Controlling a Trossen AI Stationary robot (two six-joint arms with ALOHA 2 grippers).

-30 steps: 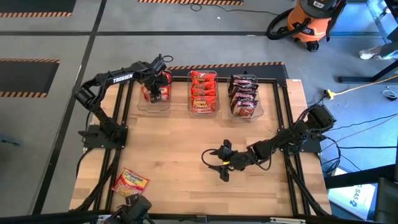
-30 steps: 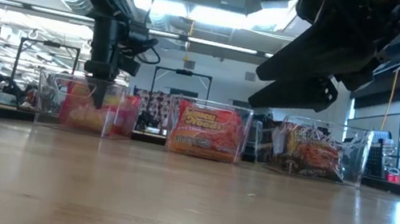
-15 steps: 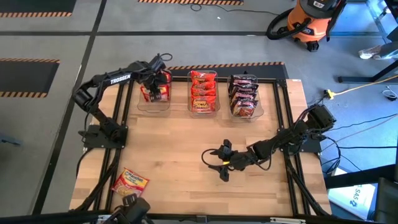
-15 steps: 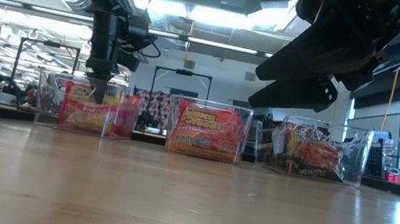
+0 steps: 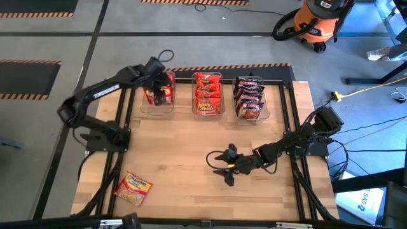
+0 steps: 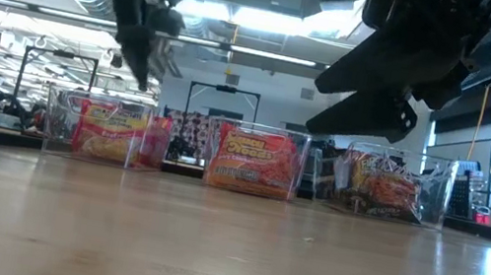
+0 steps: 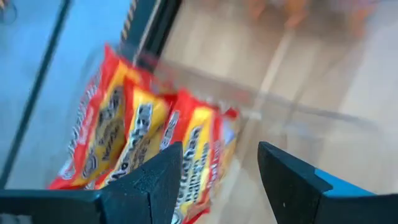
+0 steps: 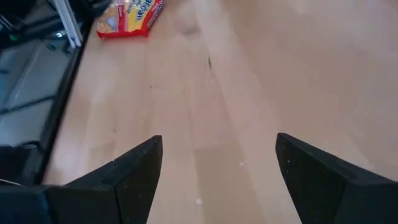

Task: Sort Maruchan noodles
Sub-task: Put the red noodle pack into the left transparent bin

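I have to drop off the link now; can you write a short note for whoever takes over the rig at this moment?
Left gripper: open, empty, above the left bin.
Right gripper: open, empty, hovering mid-table.
Done: three clear bins along the far edge are loaded. Left bin holds yellow-and-red packets, middle bin red packets, right bin dark packets.
Left: one yellow-and-red packet lies loose at the table's near-left corner, also seen from the right wrist. By its colours it probably belongs in the left bin.

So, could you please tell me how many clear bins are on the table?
3, in a row along the far edge: the left bin, the middle bin and the right bin, each holding noodle packets.
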